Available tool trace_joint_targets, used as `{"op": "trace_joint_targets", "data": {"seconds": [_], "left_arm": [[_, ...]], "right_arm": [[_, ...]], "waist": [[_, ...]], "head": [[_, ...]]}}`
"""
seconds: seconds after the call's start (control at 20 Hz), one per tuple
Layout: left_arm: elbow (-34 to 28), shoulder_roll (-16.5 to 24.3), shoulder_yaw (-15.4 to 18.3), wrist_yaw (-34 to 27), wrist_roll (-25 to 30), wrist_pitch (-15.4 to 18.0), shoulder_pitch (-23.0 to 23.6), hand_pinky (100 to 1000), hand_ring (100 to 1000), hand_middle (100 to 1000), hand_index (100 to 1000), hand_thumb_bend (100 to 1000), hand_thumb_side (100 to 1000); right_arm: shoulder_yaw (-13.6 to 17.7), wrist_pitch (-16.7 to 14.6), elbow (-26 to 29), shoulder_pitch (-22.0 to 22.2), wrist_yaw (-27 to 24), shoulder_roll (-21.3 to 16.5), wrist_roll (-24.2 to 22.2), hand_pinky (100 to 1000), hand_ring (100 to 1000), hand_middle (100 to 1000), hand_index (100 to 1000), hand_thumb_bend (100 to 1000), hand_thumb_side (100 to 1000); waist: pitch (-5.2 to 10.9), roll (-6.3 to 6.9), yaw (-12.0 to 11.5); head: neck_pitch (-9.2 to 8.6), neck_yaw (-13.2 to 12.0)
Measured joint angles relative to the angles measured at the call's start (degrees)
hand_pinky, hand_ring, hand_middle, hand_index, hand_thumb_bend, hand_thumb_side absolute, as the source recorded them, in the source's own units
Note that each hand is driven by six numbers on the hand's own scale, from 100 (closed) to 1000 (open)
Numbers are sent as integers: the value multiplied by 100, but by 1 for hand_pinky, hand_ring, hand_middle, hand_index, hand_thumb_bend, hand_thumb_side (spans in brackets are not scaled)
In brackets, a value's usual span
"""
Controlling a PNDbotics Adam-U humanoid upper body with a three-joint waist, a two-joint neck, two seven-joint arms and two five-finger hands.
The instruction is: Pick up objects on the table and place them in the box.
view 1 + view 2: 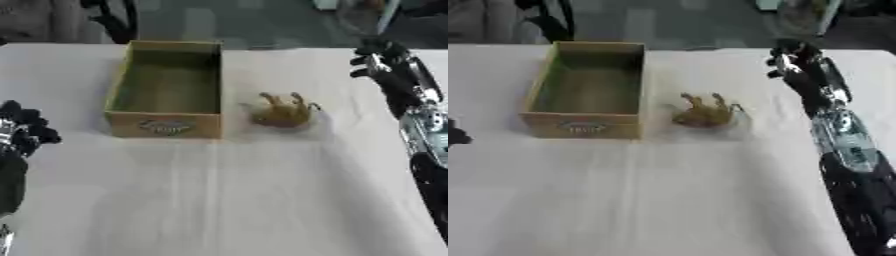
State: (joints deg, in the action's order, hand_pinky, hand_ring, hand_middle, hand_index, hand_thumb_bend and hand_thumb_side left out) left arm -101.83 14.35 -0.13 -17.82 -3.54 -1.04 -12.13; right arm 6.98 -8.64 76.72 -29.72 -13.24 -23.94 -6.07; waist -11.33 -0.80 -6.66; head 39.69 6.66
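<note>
Left eye view shows the right hand (378,59) raised over the far right of the white table (262,200), its arm running back along the right edge; its dark fingers look curled with nothing in them. A grey floor lies beyond the table. The left hand (22,131) is raised at the left edge, fingers relaxed. A yellow-brown toy (283,112) lies just beside the open cardboard box (166,125).

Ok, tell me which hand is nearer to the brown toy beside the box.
Right. The right hand hangs up and to the right of the brown toy, apart from it. The left hand is raised at the table's left edge, to the left of the box.
</note>
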Motion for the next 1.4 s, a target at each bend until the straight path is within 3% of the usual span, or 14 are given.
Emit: {"op": "trace_joint_targets", "data": {"seconds": [0.8,1.1,1.4], "left_arm": [[0,0,0,0,10,-7,0,558,510,502,605,253,589],[2,-1,-2,0,13,-9,7,558,510,502,605,254,589],[7,-1,-30,0,29,-12,34,558,510,502,605,256,591]], "right_arm": [[1,-195,38,-11,149,-17,-377,613,709,675,805,139,288],[-88,-448,82,-216,735,-289,-877,631,731,692,824,176,249],[-468,-847,8,-675,1503,-805,-1564,665,762,725,842,263,221]], "waist": [[1,-1,1],[7,-36,-8],[40,-93,-40]], "head": [[0,11],[0,33],[22,53]]}}
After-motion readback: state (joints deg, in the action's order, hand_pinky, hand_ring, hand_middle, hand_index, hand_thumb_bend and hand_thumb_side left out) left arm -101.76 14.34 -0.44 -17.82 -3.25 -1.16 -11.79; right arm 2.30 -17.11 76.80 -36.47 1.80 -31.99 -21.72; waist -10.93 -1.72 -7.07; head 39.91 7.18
